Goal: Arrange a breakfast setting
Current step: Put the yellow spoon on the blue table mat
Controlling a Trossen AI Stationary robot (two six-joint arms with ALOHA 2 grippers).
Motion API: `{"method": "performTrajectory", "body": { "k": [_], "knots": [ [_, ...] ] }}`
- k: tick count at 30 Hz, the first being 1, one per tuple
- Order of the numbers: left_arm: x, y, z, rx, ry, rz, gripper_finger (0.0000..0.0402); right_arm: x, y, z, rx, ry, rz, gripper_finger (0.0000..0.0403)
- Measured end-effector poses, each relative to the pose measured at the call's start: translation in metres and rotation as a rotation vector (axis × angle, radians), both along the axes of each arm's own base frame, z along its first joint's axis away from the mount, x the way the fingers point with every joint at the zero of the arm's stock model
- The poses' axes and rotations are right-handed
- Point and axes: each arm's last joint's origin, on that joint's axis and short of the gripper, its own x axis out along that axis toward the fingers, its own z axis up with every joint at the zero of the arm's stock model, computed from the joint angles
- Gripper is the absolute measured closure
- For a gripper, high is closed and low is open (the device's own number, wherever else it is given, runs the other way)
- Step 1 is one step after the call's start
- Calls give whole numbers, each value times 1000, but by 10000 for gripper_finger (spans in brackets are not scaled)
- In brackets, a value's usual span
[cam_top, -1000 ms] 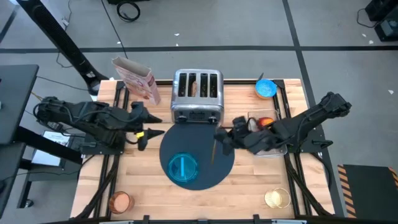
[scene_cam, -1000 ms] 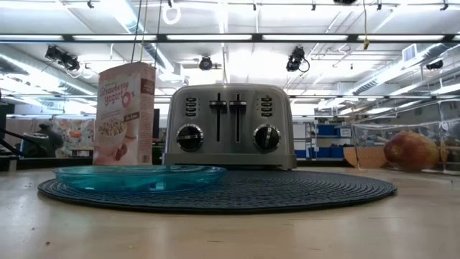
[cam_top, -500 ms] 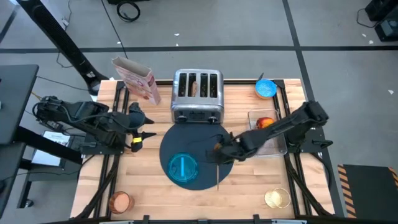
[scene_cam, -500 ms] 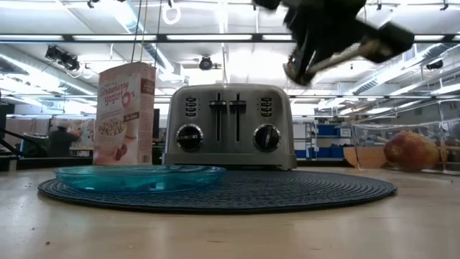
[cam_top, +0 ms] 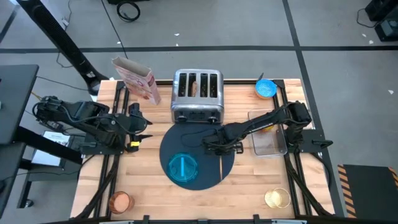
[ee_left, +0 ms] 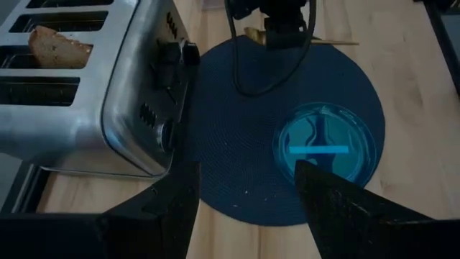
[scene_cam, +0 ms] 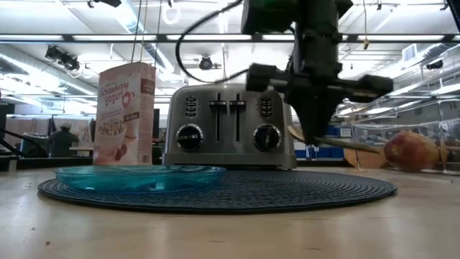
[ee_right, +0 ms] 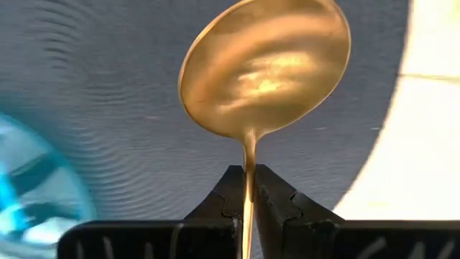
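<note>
High view: my right gripper (cam_top: 219, 147) is out over the large round dark navy woven mat (cam_top: 198, 154), fingers pinched tight on the handle of the thin gold metal spoon (cam_top: 221, 167), which runs from the gripper toward the table's front edge, over the mat's rim. Right wrist view shows the spoon (ee_right: 264, 68) w/ its oval bowl just ahead of my fingertips (ee_right: 233, 188), hanging above the mat (ee_right: 108, 86); can't tell if it touches. Teal glass plate (cam_top: 183, 168) lies on the mat just beside the gripper, on my left-arm side and a bit nearer the front. Chrome four-slot toaster (cam_top: 197, 95) stands just behind the gripper, w/ a brown toast slice (cam_top: 194, 88) in one slot. Clear tray (cam_top: 268, 140) sits off to my outer side, the red-orange fruit (cam_top: 268, 126) in it mostly hidden by my arm. Small bright-blue bowl (cam_top: 265, 89) is at the far right corner, copper cup (cam_top: 120, 201) at the front left corner, well apart. Pink cereal box (cam_top: 136, 79) stands left of the toaster. Left gripper (cam_top: 140, 128) waits at the table's left side, fingers partly open, holding nothing.
</note>
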Motion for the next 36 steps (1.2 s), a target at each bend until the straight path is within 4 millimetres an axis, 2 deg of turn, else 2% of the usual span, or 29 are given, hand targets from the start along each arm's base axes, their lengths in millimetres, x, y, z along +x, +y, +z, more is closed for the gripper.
{"method": "performTrajectory", "body": {
  "k": [8, 13, 18, 26, 36],
  "knots": [
    [0, 0, 0, 22, -2, -22, 171, -10, -23, -2, 11, 122, 21, 386],
    [0, 0, 0, 28, -1, -28, 171, -17, -38, -13, 80, 165, 7, 386],
    [0, 0, 0, 28, -1, -28, 171, -18, -42, -19, 102, 151, -1, 386],
    [1, 0, 1, 35, -1, -34, 171, -15, -50, -24, 26, 146, -10, 386],
    [1, 0, 1, 29, -3, -29, 171, -8, -49, -40, 31, 151, -28, 386]
  ]
}}
